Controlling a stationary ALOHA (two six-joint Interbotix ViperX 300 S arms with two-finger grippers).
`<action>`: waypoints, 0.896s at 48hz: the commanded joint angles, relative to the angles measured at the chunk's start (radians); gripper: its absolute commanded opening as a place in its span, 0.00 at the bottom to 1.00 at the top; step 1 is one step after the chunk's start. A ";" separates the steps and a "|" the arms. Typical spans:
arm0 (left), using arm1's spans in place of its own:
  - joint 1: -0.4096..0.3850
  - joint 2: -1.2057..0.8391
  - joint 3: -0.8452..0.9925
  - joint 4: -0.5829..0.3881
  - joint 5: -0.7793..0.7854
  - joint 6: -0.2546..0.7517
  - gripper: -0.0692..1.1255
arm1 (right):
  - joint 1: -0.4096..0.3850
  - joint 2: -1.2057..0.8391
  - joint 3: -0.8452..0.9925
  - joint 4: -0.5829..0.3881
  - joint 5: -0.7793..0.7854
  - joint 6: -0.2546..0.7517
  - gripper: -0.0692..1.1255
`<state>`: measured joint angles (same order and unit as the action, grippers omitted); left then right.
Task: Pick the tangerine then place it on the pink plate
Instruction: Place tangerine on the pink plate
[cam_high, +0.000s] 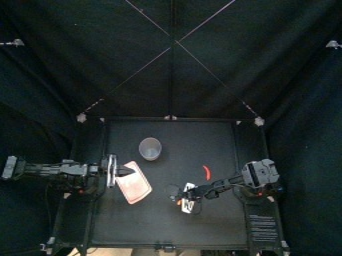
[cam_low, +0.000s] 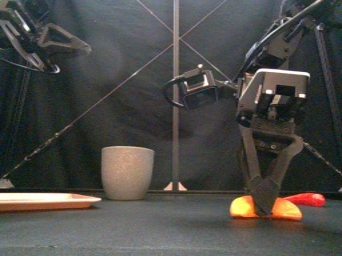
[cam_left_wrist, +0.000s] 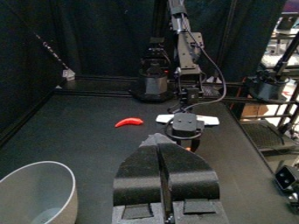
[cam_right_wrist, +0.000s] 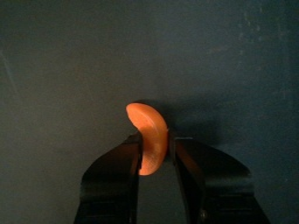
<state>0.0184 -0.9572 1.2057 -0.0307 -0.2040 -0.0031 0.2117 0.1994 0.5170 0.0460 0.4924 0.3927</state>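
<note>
The tangerine (cam_low: 247, 207) is an orange segment lying on the table at the front right. My right gripper (cam_low: 269, 200) comes straight down onto it. In the right wrist view the tangerine (cam_right_wrist: 145, 122) stands between the two jaws of the right gripper (cam_right_wrist: 156, 145), which press on its sides. The pink plate (cam_high: 135, 185) lies left of middle, and in the front view the pink plate (cam_low: 40, 201) is low at the left. My left gripper (cam_high: 114, 172) is held shut in the air, high above the plate; the left wrist view shows that gripper (cam_left_wrist: 165, 150) with nothing in it.
A tall grey speckled cup (cam_high: 151, 149) stands behind the plate, and the front view has the cup (cam_low: 128, 172) left of middle. A red chili toy (cam_low: 310, 199) lies just right of the tangerine; the top view shows the chili (cam_high: 206, 170) behind the right gripper.
</note>
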 joint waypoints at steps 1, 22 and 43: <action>0.000 0.003 -0.014 -0.002 -0.006 0.002 0.15 | 0.005 -0.029 -0.020 0.000 -0.002 0.000 0.56; 0.006 0.002 -0.014 -0.002 -0.009 0.003 0.15 | -0.017 0.011 -0.311 -0.156 -0.005 -0.018 0.56; 0.017 0.002 0.000 -0.002 -0.009 -0.002 0.15 | -0.138 0.299 -0.706 -0.327 -0.032 -0.018 0.56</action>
<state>0.0322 -0.9587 1.2164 -0.0307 -0.2040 -0.0031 0.0798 0.5047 -0.1166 -0.2700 0.4633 0.3774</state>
